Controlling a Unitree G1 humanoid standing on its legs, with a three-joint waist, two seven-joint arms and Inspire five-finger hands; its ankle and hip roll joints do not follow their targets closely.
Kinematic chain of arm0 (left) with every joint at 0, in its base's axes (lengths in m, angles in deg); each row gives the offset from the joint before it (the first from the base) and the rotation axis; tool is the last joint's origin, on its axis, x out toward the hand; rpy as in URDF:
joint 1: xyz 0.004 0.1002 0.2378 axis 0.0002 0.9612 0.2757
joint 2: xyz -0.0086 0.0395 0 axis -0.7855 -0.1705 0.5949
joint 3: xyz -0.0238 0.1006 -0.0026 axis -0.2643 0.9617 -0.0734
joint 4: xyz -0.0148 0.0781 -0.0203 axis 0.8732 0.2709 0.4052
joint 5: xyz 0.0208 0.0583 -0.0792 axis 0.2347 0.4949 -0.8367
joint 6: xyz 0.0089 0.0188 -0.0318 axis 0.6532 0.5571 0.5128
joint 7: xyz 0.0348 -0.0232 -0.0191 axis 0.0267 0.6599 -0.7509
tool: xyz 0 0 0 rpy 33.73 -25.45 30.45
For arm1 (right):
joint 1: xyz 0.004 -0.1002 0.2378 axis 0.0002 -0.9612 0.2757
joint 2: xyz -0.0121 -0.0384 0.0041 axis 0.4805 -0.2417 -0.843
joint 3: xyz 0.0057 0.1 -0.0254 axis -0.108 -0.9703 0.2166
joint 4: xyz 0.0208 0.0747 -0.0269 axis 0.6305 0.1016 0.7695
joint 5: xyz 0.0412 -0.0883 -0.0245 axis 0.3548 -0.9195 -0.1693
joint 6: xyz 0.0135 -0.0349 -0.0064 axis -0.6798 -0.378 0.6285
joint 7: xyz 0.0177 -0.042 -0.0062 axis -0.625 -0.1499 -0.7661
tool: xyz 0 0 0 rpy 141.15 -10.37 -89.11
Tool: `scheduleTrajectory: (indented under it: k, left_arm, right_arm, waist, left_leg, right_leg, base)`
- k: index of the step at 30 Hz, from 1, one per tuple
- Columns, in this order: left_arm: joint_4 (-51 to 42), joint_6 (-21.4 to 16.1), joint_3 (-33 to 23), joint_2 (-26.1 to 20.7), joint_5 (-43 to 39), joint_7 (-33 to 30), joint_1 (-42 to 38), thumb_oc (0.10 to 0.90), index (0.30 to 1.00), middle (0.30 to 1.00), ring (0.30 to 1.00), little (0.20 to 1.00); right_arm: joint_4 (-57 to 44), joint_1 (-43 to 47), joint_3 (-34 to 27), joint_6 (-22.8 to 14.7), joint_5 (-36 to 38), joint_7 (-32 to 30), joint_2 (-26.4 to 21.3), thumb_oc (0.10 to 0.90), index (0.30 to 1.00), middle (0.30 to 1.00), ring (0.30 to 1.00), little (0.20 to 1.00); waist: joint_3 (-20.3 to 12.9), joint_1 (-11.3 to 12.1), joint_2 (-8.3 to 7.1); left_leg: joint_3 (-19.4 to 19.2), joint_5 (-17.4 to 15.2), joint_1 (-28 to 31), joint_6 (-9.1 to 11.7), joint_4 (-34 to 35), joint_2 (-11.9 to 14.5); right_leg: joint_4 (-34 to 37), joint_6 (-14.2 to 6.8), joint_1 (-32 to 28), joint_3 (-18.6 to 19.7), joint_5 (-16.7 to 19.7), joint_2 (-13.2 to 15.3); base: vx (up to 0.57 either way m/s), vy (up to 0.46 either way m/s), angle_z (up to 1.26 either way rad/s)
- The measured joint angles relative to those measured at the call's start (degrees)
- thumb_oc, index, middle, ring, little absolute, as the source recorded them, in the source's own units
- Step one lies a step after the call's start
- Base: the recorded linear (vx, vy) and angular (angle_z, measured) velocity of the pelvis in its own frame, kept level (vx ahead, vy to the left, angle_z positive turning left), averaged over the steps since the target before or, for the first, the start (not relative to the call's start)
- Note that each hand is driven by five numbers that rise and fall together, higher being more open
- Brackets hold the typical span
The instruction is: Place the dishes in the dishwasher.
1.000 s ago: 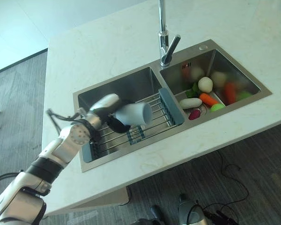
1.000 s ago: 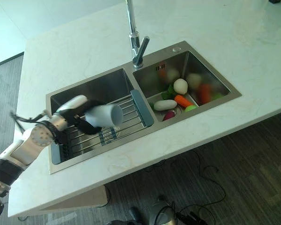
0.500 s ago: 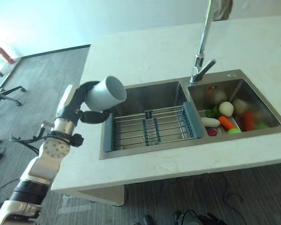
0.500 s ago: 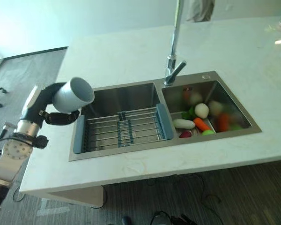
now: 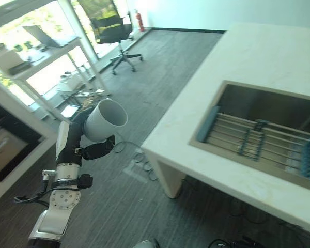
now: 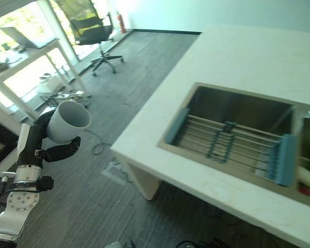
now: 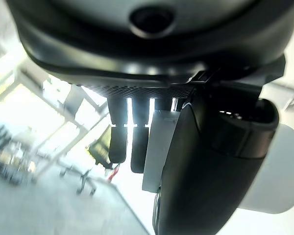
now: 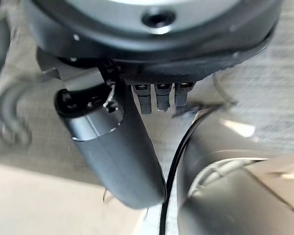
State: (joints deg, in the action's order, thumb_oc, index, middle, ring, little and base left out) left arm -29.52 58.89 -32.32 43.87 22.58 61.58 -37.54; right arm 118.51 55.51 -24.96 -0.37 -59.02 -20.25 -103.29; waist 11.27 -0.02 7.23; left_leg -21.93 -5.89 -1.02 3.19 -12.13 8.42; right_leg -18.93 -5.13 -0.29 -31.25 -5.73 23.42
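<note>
1. Half a second ago I was holding the cup beside the sink's left basin; since then I have turned away, so my view has swung round and my left hand [image 5: 81, 146] now carries it out over the grey floor, well clear of the pale stone counter [image 5: 258, 57].
2. The pale grey, round plastic cup [image 5: 104, 120] sits tilted in my left hand with its open mouth facing up and outward. My fingers and thumb are curled round its lower wall; in the left wrist view the cup's pale side [image 7: 269, 171] shows just past my thumb.
3. My right hand [image 8: 115, 147] hangs low near the floor, fingers loosely straight, holding nothing.
4. The steel sink basin [image 6: 248, 111] with its wire drying rack with blue ends [image 6: 232, 147] lies off to my right, holding no dishes that I can see.
5. I judge this to be the carry step: the cup is lifted out and on its way to the dishwasher.
6. To my left there is a dark opening [image 5: 5, 150] in a white unit; I cannot tell whether that is the dishwasher.
7. Next I need to find the rack, bring the cup over it and turn it mouth down before letting go, keeping my grip firm because the wall is smooth.
</note>
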Motion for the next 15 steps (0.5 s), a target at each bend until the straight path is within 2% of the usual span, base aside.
scheduleTrajectory:
  k: [1,2,3,4,5,7,8,9,10,11,12,13,14,15]
  left_arm:
    - [-0.2,0.0,0.1,0.2,-0.4,0.1,-1.7,0.4,0.3,0.3,0.3,0.3]
    - [-0.5,0.0,0.1,0.3,-0.7,0.1,-3.3,0.4,0.3,0.3,0.3,0.3]
    - [-1.1,-0.1,-0.7,0.1,-0.8,0.1,-3.7,0.4,0.3,0.3,0.3,0.3]
    - [-1.5,0.0,-1.5,-0.3,-1.2,0.1,-3.7,0.4,0.3,0.3,0.3,0.3]
    - [-1.4,0.2,-1.9,-0.3,-1.4,0.1,-3.6,0.4,0.3,0.3,0.3,0.3]
    - [-1.4,0.5,-2.3,-0.3,-1.9,0.1,-2.0,0.4,0.3,0.3,0.3,0.3]
    - [-1.4,0.7,-2.3,-0.3,-1.8,0.1,-2.0,0.4,0.3,0.3,0.3,0.3]
    - [-1.5,1.2,-2.4,-0.1,-1.7,0.1,-1.9,0.4,0.3,0.3,0.3,0.3]
    - [-1.5,1.7,-2.3,0.7,-1.6,0.1,-1.8,0.4,0.3,0.3,0.3,0.3]
    - [-1.4,1.9,-2.3,2.2,-1.5,0.1,-1.7,0.4,0.3,0.3,0.3,0.3]
    - [-1.3,1.7,-1.9,5.1,-0.7,0.1,-1.9,0.4,0.3,0.3,0.3,0.3]
    - [-1.1,1.2,-1.4,6.1,-0.4,0.0,-1.6,0.4,0.3,0.3,0.3,0.3]
    - [-0.4,1.1,-1.4,5.2,-0.3,0.1,-1.7,0.4,0.3,0.3,0.3,0.3]
    - [1.4,1.1,-0.8,4.9,-0.1,0.2,-3.5,0.4,0.3,0.3,0.3,0.3]
  right_arm:
    - [0.0,0.0,-1.5,0.3,0.0,0.3,1.0,0.8,0.9,0.9,0.9,0.9]
    - [0.2,0.1,-1.6,0.6,0.2,0.0,1.5,0.8,0.9,0.9,0.9,0.9]
    - [0.6,1.0,-2.2,0.7,0.1,-0.7,2.3,0.8,0.9,0.9,0.9,0.9]
    - [0.8,1.8,-2.2,0.9,-0.6,-2.0,2.8,0.8,0.9,0.9,0.9,0.9]
    - [0.4,2.0,-2.2,1.1,-0.7,-3.2,3.3,0.8,0.9,0.9,0.9,0.9]
    - [-0.2,2.7,-2.2,1.9,-0.6,-4.8,4.4,0.8,0.9,0.9,0.9,0.9]
    - [-1.1,3.3,-2.0,2.3,-0.6,-6.3,6.0,0.8,0.9,0.9,0.9,0.9]
    - [-2.0,3.8,-1.8,2.8,-0.6,-7.5,6.5,0.8,0.9,0.9,0.9,0.9]
    - [-4.0,3.2,-1.3,3.5,-0.6,-8.4,7.2,0.8,0.9,0.9,0.9,0.9]
    - [-7.3,1.8,-1.4,4.3,-0.6,-9.6,8.5,0.8,0.9,0.9,0.9,0.9]
    - [-11.2,-0.7,-1.3,4.7,-0.6,-10.7,9.5,0.8,0.9,0.9,0.9,0.9]
    - [-14.0,-1.9,-0.3,4.5,-0.5,-10.9,10.5,0.8,0.9,0.9,0.9,0.9]
    - [-15.9,-1.8,0.8,4.9,-0.4,-10.3,11.0,0.8,0.9,0.9,0.9,0.9]
    - [-17.2,-1.9,1.2,5.2,0.6,-9.7,11.2,0.8,0.9,0.9,0.9,0.9]
  waist:
    - [0.3,-0.1,-0.57]
    - [0.5,-0.2,-1.09]
    - [0.7,0.2,-1.67]
    - [0.9,0.5,-2.11]
    - [1.1,0.7,-2.59]
    - [0.8,2.0,-3.39]
    - [0.8,2.1,-4.29]
    - [0.7,2.6,-5.02]
    - [0.7,3.7,-5.25]
    - [0.8,4.2,-4.58]
    - [0.7,3.4,-3.01]
    - [0.7,2.0,-2.08]
    - [0.6,2.1,-2.18]
    - [0.9,1.5,-1.5]
  left_leg:
    - [-0.4,0.2,-0.9,-2.1,-0.4,-2.2]
    - [-0.4,-0.8,-3.7,-3.4,-2.3,-2.9]
    - [-1.1,-2.0,-5.4,-5.2,-3.7,-3.6]
    - [-3.3,-3.4,-6.6,-5.9,-6.2,-3.2]
    - [-2.7,-3.8,-7.0,-6.0,-7.8,-4.4]
    - [-2.5,-5.8,-6.7,-7.7,-9.6,-5.6]
    - [-1.4,-6.8,-6.7,-9.2,-9.6,-7.1]
    - [-0.4,-7.5,-6.9,-10.4,-9.8,-8.2]
    - [0.1,-7.9,-6.8,-11.1,-9.8,-9.1]
    - [2.8,-8.1,-7.0,-12.2,-9.8,-10.0]
    - [7.2,-7.7,-7.1,-13.0,-9.4,-10.6]
    - [11.4,-6.1,-6.9,-12.3,-7.6,-10.7]
    - [15.0,-4.0,-6.5,-11.5,-5.0,-11.8]
    - [19.5,-1.7,-5.5,-11.9,-2.0,-12.5]
  right_leg:
    - [0.4,0.1,-0.4,1.3,-0.8,1.3]
    - [0.9,0.3,-0.5,1.0,-1.3,1.6]
    - [2.5,-0.5,-0.6,1.3,0.2,2.0]
    - [2.9,-2.5,-0.8,0.8,3.0,3.1]
    - [2.6,-1.9,-1.3,1.0,4.6,4.0]
    - [3.8,-1.4,-2.5,0.9,9.6,5.1]
    - [1.7,-1.2,-2.0,0.9,9.7,6.2]
    - [-0.2,-2.1,-1.7,0.8,6.3,6.0]
    - [-1.3,-1.3,-1.6,0.1,3.7,5.1]
    - [-1.8,-0.2,-2.7,-0.7,1.7,2.3]
    - [-2.1,0.6,-4.4,0.1,0.3,-1.5]
    - [-2.2,1.3,-4.2,7.4,-3.4,-7.2]
    - [-2.4,1.1,-2.9,10.5,-5.2,-11.4]
    - [-2.2,1.5,-1.4,13.5,-7.5,-16.4]
  base:
    - [-0.05,0.498,1.23]
    - [-0.04,0.513,1.17]
    - [0.0,0.443,1.01]
    - [0.03,0.411,0.69]
    - [0.03,0.388,0.42]
    - [0.02,0.367,0.24]
    - [0.06,0.33,0.39]
    - [0.1,0.243,0.5]
    - [0.13,0.163,0.57]
    - [0.12,0.087,1.07]
    - [0.03,0.017,1.8]
    - [0.02,-0.029,2.05]
    - [0.0,-0.044,2.04]
    - [0.09,-0.099,2.05]
